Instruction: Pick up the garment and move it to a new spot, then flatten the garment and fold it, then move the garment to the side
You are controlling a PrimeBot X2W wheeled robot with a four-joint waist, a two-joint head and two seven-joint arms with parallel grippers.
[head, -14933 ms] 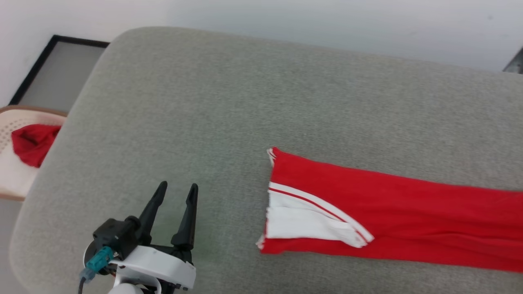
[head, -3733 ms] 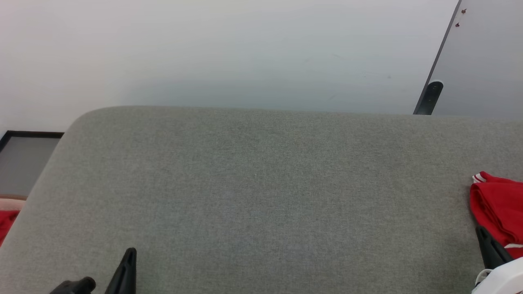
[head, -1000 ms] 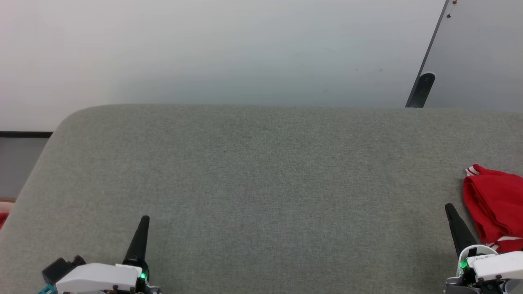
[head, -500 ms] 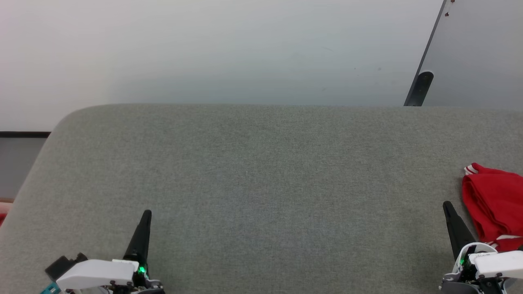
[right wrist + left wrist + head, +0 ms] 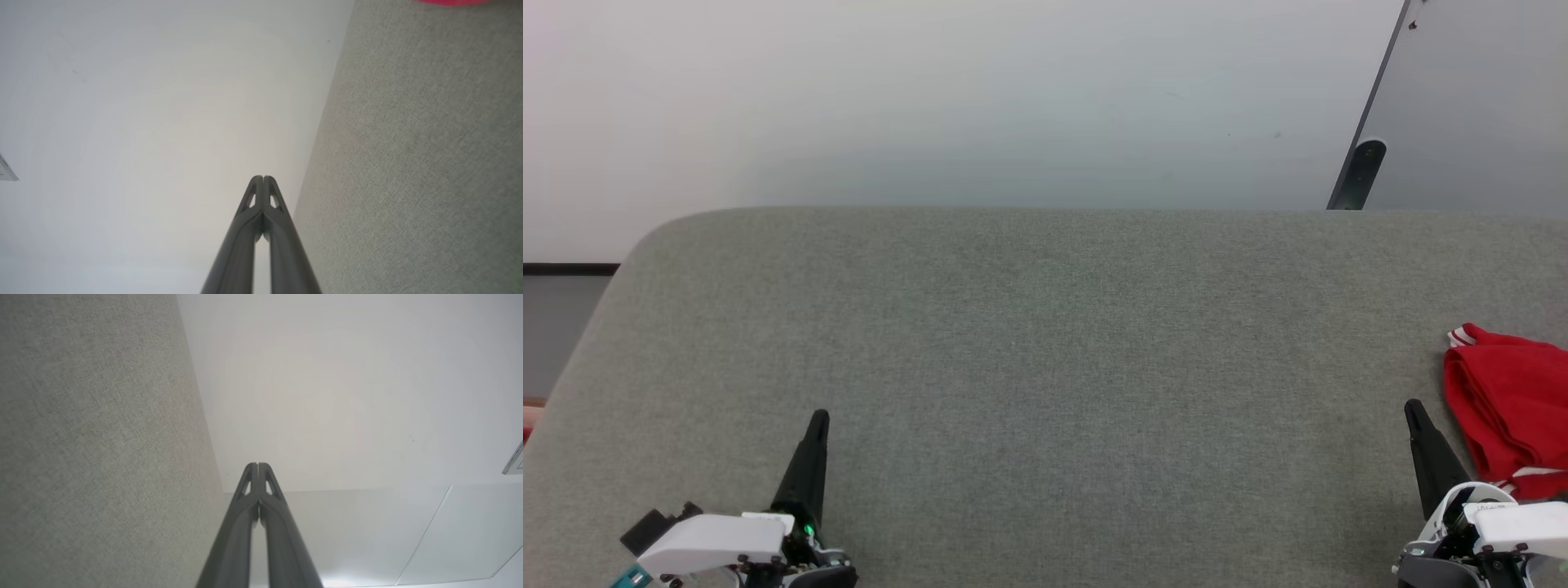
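Observation:
The garment (image 5: pixel 1509 412), bright red with a bit of white stripe trim, lies folded into a small bundle at the far right of the grey upholstered surface (image 5: pixel 1045 359). My right gripper (image 5: pixel 1414 410) is shut and empty, its tip just left of the bundle and apart from it. At the lower left, far from the fabric, my left gripper (image 5: pixel 818 420) is shut with nothing in it. In the wrist views the left gripper (image 5: pixel 257 465) and the right gripper (image 5: pixel 263 178) both have their fingertips pressed together. A sliver of the garment (image 5: pixel 451 1) shows at the top edge of the right wrist view.
A pale wall (image 5: pixel 980 106) rises behind the grey surface. A grey panel with a dark edge (image 5: pixel 1364 171) leans at the upper right. A dark-framed pane (image 5: pixel 560 322) sits low at the far left, beyond the surface's rounded corner.
Both grippers have crept slightly up the head view since a second ago. The garment sits slightly higher and further left in the picture, a small shift of the camera.

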